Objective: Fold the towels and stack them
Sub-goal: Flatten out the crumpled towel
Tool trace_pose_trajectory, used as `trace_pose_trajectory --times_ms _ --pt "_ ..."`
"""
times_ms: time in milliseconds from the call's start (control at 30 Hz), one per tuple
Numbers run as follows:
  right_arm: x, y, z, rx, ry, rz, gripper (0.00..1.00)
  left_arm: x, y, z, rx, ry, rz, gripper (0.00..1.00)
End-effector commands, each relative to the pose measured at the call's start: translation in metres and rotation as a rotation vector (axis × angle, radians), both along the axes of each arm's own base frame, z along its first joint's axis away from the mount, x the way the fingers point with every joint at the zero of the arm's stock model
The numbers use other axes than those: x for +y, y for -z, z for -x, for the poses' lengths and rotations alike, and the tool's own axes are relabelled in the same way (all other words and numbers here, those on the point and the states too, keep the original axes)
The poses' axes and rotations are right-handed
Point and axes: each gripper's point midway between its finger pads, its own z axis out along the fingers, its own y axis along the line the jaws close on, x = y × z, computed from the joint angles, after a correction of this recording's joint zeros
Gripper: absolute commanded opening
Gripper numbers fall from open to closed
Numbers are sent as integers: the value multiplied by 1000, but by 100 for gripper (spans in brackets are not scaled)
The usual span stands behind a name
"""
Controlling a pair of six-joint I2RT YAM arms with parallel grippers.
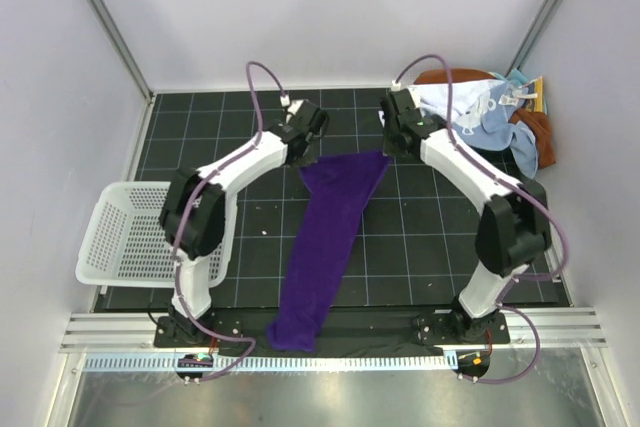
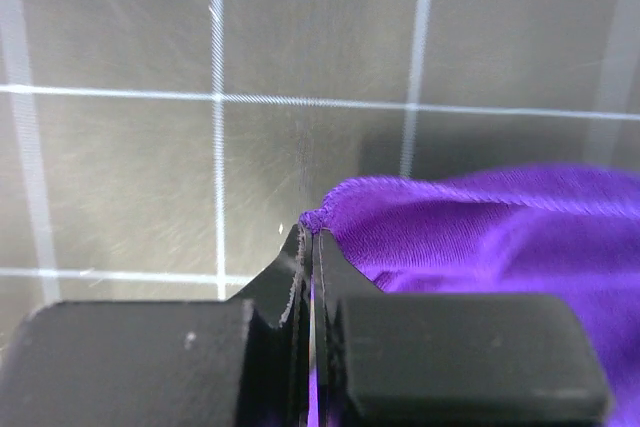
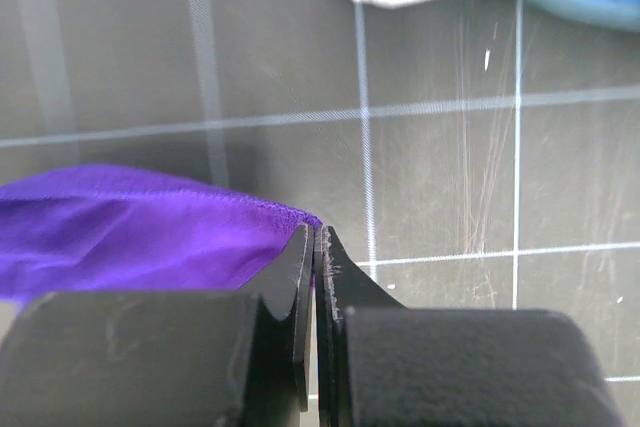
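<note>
At nine o'clock the white slotted basket (image 1: 125, 237) sits at the mat's edge with only its own slotted floor showing inside. The left gripper (image 2: 312, 239) is pinching the top-left corner of the purple towel (image 1: 325, 237), which runs in a long strip over the black gridded mat (image 1: 430, 237) from twelve o'clock down to six. The right gripper (image 3: 315, 239) is pinched on the other top corner, and at one o'clock a heap of towels (image 1: 495, 117), white, light blue and rust-brown, lies against the far wall.
</note>
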Motion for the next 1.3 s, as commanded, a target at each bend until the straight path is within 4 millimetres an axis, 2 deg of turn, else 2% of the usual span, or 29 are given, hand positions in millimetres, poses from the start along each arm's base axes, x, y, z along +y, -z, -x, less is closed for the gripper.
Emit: trace_pose_trajectory --times_ms 0,33,100,133,200,233,267,300,333,433,500,567,667,700,767,800,900,1033,1267 --pt "10 -97 -1 -215 -51 -69 1 13 -92 5 -162 16 32 0" --pt "13 -110 3 -239 -72 -69 1 17 -117 10 -204 27 48 0" --pt "17 -133 8 -285 -97 -85 1 22 -141 19 -237 40 53 0" --pt "19 -155 15 -330 -121 -95 1 27 -163 25 -273 51 62 0" --pt "23 -178 22 -374 -151 -113 1 31 -191 32 -322 65 81 0" --pt "22 -202 28 -424 -161 -134 1 35 -200 39 -325 75 74 0" --pt "25 -212 34 -443 -186 -131 1 40 -221 46 -362 87 87 0" --pt "26 -222 38 -465 -199 -138 1 42 -232 51 -375 101 89 0" --pt "25 -244 45 -511 -208 -157 1 45 -251 57 -400 110 100 0" --pt "26 -278 59 -585 -257 -191 1 50 -299 76 -487 162 141 0" --pt "23 -306 71 -648 -281 -212 1 56 -323 91 -525 195 164 0" --pt "20 -322 80 -682 -299 -221 1 62 -351 104 -581 214 200 0" --pt "19 -348 91 -727 -331 -236 1 66 -382 119 -645 256 239 0" --pt "18 -364 96 -760 -335 -251 1 70 -392 125 -670 267 247 0" --pt "20 -374 103 -776 -366 -272 1 71 -409 134 -707 297 280 0" --pt "18 -387 109 -804 -375 -285 1 73 -419 142 -733 310 299 0" --pt "19 -405 124 -841 -418 -315 1 70 -439 158 -789 376 359 0" --pt "17 -423 138 -879 -450 -334 1 77 -466 183 -872 433 416 0" --pt "12 -451 161 -946 -492 -358 1 78 -498 209 -952 506 489 0"
